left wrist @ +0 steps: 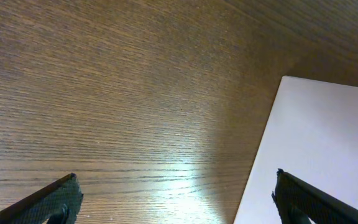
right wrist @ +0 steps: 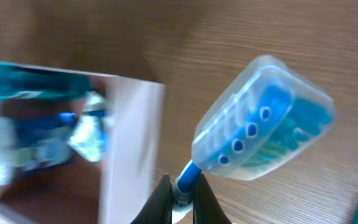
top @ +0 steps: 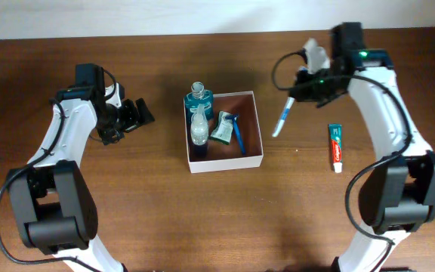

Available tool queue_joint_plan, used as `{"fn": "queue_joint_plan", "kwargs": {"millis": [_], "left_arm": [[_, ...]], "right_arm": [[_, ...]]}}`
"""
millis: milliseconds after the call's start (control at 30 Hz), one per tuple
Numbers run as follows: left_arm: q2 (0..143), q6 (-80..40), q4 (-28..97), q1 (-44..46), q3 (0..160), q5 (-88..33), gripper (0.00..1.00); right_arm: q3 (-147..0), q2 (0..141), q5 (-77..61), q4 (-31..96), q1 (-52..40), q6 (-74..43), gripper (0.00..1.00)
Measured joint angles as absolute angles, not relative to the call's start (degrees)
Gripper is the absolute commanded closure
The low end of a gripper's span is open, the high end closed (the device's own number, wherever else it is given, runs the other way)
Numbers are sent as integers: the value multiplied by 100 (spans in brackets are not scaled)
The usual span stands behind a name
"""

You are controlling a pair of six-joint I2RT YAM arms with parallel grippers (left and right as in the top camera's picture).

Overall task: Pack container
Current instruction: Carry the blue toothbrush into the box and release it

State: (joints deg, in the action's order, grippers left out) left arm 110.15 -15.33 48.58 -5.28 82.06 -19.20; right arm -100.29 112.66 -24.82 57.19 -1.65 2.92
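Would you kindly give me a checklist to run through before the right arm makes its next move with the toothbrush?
1. Right tool shut on toothbrush handle: ok.
2. Cap over bristles: ok.
3. Toothbrush above container: not ok, it hangs right of it.
4. Bare floor near container's right wall: ok.
5. Left tool open, clear of container: ok.
6. Toothpaste tube packed: not ok, lying on table.

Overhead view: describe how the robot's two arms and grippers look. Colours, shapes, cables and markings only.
The left arm and right arm both have smooth white link shells between bulky, rounded black joint housings. Thin black cables loop along them. The left gripper and right gripper are black with tapered fingers. A small green light glows near the right wrist. No lettering is legible.
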Motion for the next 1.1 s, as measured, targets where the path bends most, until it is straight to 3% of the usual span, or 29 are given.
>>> {"fn": "queue_joint_plan", "kwargs": {"millis": [200, 733, 767, 800, 833, 867, 900, 1100], "left_arm": [[11015, -1533, 4856, -528, 8206, -1920, 1], [11017, -1533, 4856, -528, 8206, -1920, 0], [11017, -1533, 4856, -528, 8206, -1920, 1], [11017, -1533, 4856, -528, 8206, -1920, 1], [11017, -1533, 4856, -528, 8206, -1920, 1], [11017, -1533, 4856, -528, 8206, -1920, 1], [11017, -1533, 4856, -528, 8206, -1920, 1], [11017, -1533, 4856, -528, 8206, -1920, 0]], "right_arm": [[-10044, 11266, -2565, 5548, -880, 86, 92], [-10047, 11266, -2443, 5441, -1767, 19, 89], [-10044, 11266, -2357, 5441, -1890, 16, 81], [-10044, 11266, -2305, 5439, -1955, 23, 55], [-10047, 11266, -2244, 5439, -2018, 30, 46], [-10047, 11266, -2161, 5439, -2093, 3, 27], [-10047, 11266, -2045, 5439, -2156, -23, 21], [-10047, 11268, -1739, 5485, -2123, -1, 16]]}}
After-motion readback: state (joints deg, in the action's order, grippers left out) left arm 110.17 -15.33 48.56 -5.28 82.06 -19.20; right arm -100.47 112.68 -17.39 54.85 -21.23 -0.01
